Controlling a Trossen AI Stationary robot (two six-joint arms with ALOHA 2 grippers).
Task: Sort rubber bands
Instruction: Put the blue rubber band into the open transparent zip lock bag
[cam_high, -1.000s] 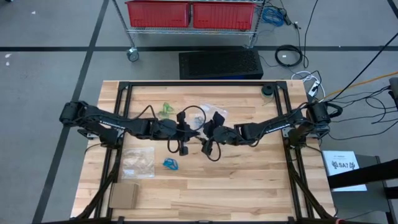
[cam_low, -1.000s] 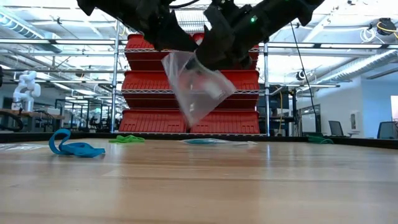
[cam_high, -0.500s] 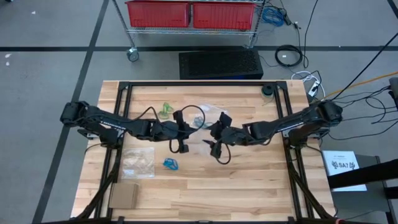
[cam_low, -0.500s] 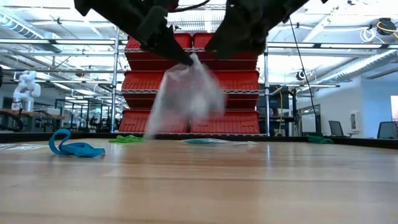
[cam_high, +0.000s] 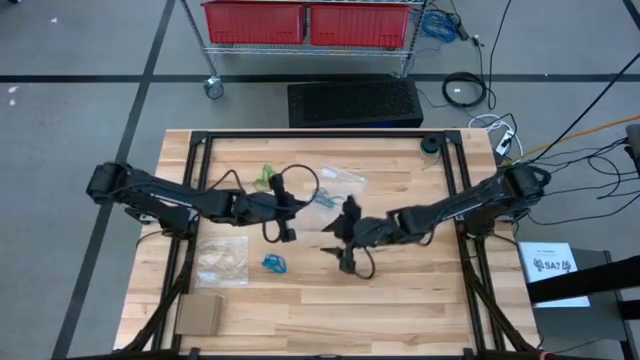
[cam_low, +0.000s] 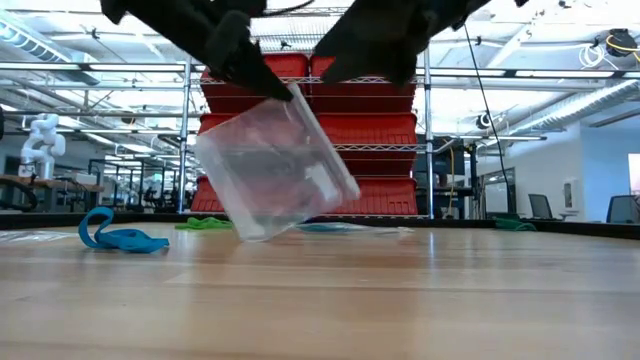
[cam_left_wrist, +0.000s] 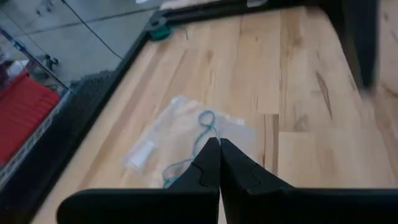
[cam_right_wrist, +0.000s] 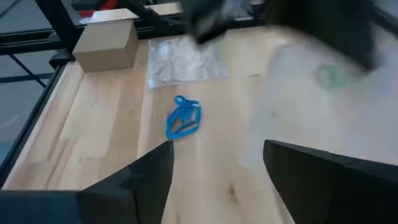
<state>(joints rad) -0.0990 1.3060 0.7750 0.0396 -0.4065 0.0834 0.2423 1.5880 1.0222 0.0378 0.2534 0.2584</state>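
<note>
From table level I see a clear plastic bag (cam_low: 275, 170) hanging tilted from a dark gripper (cam_low: 262, 82) above the wooden table (cam_low: 320, 300), its lower corner near the boards. Blue rubber bands (cam_low: 115, 235) lie left; red bins (cam_low: 360, 130) stand behind.

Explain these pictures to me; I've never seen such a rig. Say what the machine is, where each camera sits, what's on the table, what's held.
It is a robot with two dark arms at a wooden table, sorting rubber bands. One picture looks straight down, one looks level across the tabletop, one comes from each wrist. The left gripper is shut on a corner of a clear bag, which hangs from it. The right gripper is open and empty nearby. On the wood lie a blue rubber band, green bands, a second bag with a teal band, a third bag and a cardboard box.
</note>
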